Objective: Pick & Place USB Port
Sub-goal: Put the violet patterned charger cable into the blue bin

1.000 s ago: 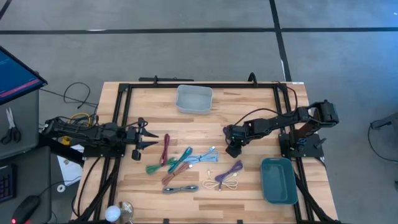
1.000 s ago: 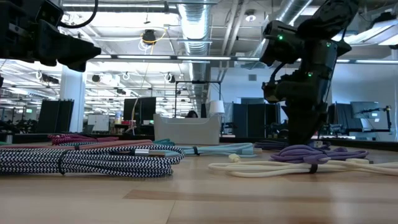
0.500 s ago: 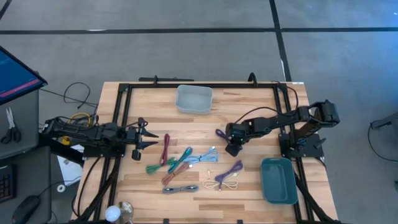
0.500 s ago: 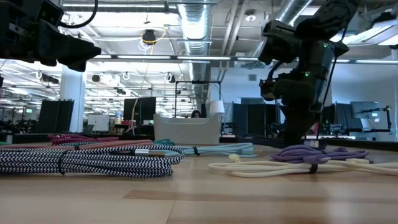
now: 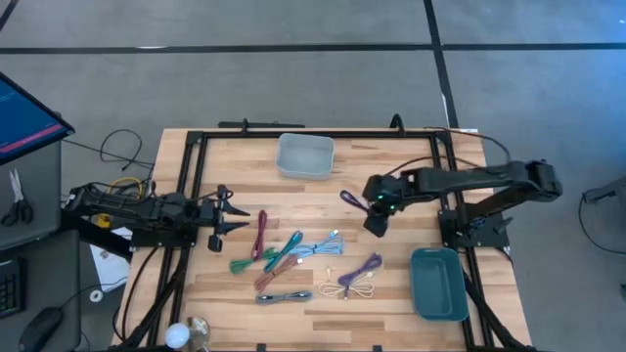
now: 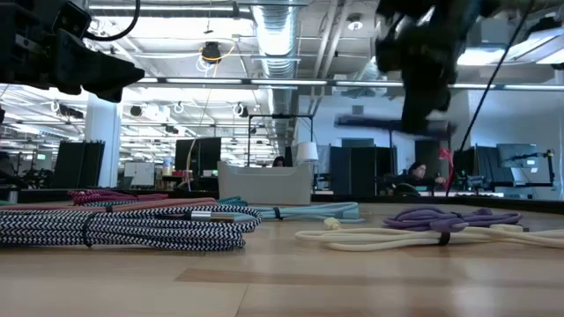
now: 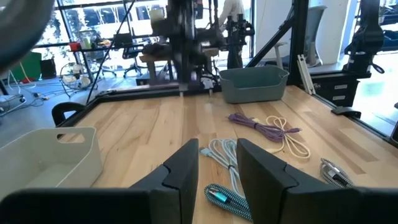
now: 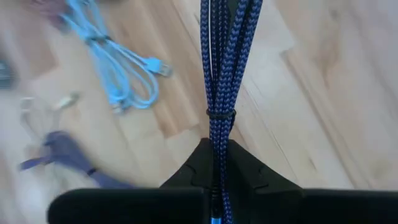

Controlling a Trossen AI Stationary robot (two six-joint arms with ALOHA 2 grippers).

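One blue cable (image 8: 221,74) hangs pinched between the fingers of the right pincer (image 5: 377,208), lifted clear of the table (image 5: 391,284); half a second ago the same pincer sat lower, and a second ago it was down at the wood with a bit of the cable showing beyond it. In the high view the arm now reaches out longer and flatter, and the cable's loose end trails from the pincer toward the grey bin (image 5: 305,155). In the low view the bundle appears as a dark streak (image 6: 394,123) well above the boards, apart from everything on them. Below and beside the pincer lie the remaining cables: a light blue one (image 8: 121,68) and a purple one (image 5: 364,267) near it, others farther off toward the left arm. The teal bin (image 5: 437,284) lies on the arm's base side of the pincer, the grey bin beyond it. The lift suggests the pick is done and the carry to a bin is in hand; which bin cannot be told. The left pincer (image 5: 227,218) waits at its table edge, fingers (image 7: 180,177) spread, holding nothing
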